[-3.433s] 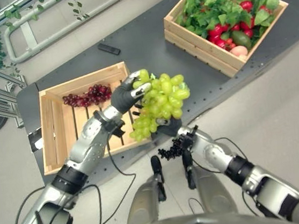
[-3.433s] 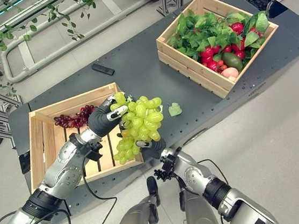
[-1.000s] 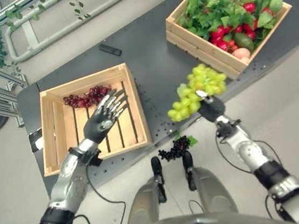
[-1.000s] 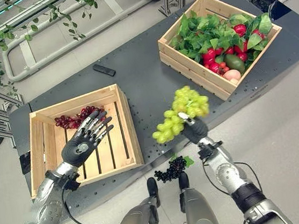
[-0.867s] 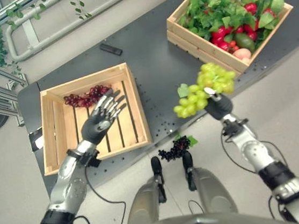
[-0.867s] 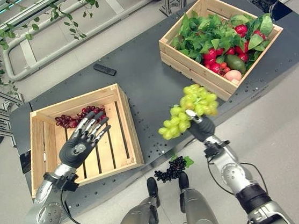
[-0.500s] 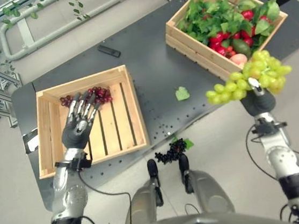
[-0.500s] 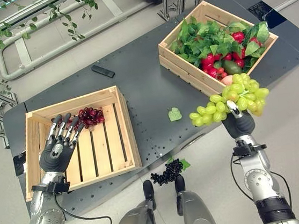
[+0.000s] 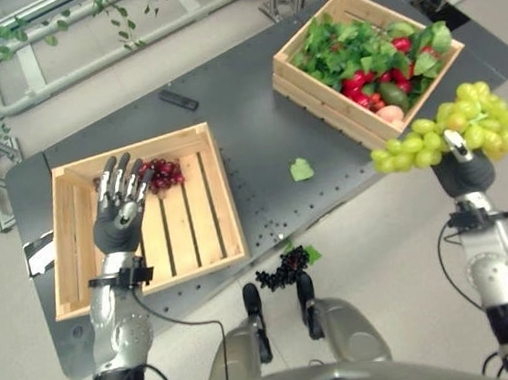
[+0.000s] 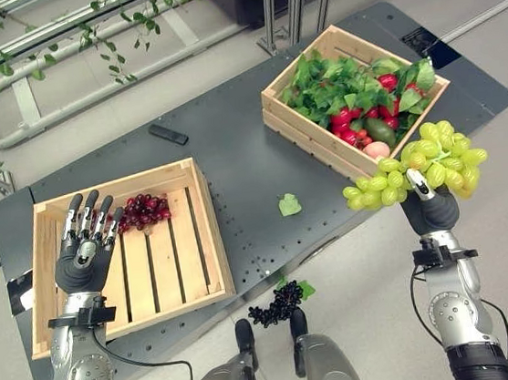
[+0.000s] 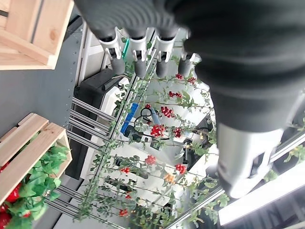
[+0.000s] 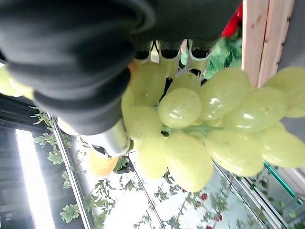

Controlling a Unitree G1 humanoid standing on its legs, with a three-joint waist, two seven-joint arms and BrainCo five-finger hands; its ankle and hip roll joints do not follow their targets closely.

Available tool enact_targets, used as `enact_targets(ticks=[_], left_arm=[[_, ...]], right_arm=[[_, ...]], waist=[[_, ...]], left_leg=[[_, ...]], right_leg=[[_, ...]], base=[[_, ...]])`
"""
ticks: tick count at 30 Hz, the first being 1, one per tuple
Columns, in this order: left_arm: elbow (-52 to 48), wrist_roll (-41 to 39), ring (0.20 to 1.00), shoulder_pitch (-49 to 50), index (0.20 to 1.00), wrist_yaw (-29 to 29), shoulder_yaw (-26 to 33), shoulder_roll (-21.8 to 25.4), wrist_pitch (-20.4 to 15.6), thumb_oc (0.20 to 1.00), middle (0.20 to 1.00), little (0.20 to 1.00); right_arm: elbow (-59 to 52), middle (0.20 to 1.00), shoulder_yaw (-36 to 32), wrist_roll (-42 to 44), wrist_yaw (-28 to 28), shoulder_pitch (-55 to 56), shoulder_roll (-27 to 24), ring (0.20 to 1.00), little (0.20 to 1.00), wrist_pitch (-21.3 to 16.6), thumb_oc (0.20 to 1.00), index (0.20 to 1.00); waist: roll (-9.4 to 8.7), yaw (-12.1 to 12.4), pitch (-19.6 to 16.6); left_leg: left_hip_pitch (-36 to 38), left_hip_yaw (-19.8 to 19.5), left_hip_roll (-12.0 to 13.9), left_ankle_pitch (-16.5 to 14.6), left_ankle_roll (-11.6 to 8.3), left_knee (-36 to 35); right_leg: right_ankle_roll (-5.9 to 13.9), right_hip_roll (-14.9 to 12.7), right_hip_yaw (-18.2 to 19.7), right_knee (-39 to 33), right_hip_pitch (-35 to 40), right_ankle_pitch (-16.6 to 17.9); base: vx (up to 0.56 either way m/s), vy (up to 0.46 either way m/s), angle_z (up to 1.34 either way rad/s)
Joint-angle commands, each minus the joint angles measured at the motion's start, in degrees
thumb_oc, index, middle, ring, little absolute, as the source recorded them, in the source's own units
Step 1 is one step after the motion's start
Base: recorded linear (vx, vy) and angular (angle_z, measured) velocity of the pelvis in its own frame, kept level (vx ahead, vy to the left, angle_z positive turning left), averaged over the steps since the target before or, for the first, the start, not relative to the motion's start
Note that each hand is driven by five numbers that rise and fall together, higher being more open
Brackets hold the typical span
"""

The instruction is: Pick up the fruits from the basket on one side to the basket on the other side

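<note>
My right hand [image 9: 462, 175] is shut on a bunch of green grapes [image 9: 449, 126] and holds it upright in the air, off the table's front edge, just in front of the right crate [image 9: 316, 91]. In the right wrist view the green grapes [image 12: 190, 119] sit against the curled fingers. That crate holds leaves, red fruits, an avocado and a peach. My left hand [image 9: 120, 222] is open, palm up and fingers straight, above the left crate [image 9: 222, 194]. A bunch of red grapes [image 9: 158, 173] lies at that crate's far side.
A loose green leaf [image 9: 302, 169] lies on the dark table [image 9: 246, 117] between the crates. A black remote [image 9: 178, 100] lies at the back. A bunch of dark grapes [image 9: 281, 268] lies below the table's front edge.
My right hand has carried the green grapes away from the left crate, to the right, up to the right crate's front. My left hand has let go, opened and drawn back over the left crate.
</note>
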Motion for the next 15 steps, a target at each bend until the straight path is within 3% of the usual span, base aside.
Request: enact_targets(ticks=[1,3,13,15], left_arm=[[-2.2,6.8,1.000,-1.0,1.000,5.9,3.0,0.2,-5.1,1.000,1.000,1.000],[-2.6,10.2,1.000,-1.2,1.000,9.7,3.4,-0.2,-6.3,1.000,1.000,1.000],[-4.1,11.9,1.000,-2.0,1.000,10.2,3.2,0.3,-7.1,1.000,1.000,1.000],[-4.5,13.4,1.000,-2.9,1.000,11.5,2.7,0.3,-7.8,1.000,1.000,1.000]], right_arm=[[-4.2,0.200,-3.9,-5.1,-2.2,-1.9,-1.0,0.200,0.200,-6.3,0.200,0.200],[-4.5,0.200,-4.0,-7.3,-4.8,-1.9,0.1,0.200,0.200,-7.9,0.200,0.200],[-4.9,0.200,-5.7,-11.4,-8.5,-1.9,0.3,0.200,0.200,-9.4,0.200,0.200],[-5.1,0.200,-5.8,-13.5,-10.3,-2.0,0.7,0.200,0.200,-10.3,0.200,0.200]], waist=[[-1.01,-1.4,-2.2],[-0.94,-2.2,-1.9],[-1.54,-3.7,-0.2],[-1.91,-4.8,0.8]], left_leg=[[2.4,1.3,-0.8,-8.6,1.19,5.1],[2.6,2.6,-1.2,-8.8,1.64,4.9],[1.5,6.8,-2.4,-11.6,2.77,9.2],[1.3,8.6,-3.3,-11.9,2.89,9.3]], right_leg=[[4.54,-2.5,2.6,0.4,0.4,3.2],[5.04,-2.5,4.4,0.3,-0.3,3.9],[6.60,-3.9,8.9,1.9,-2.6,5.0],[8.42,-4.9,11.0,1.8,-3.8,7.5]], base=[[-0.02,0.111,-0.33],[-0.02,0.138,-0.39],[-0.03,0.132,-0.35],[-0.08,0.174,-0.30]])
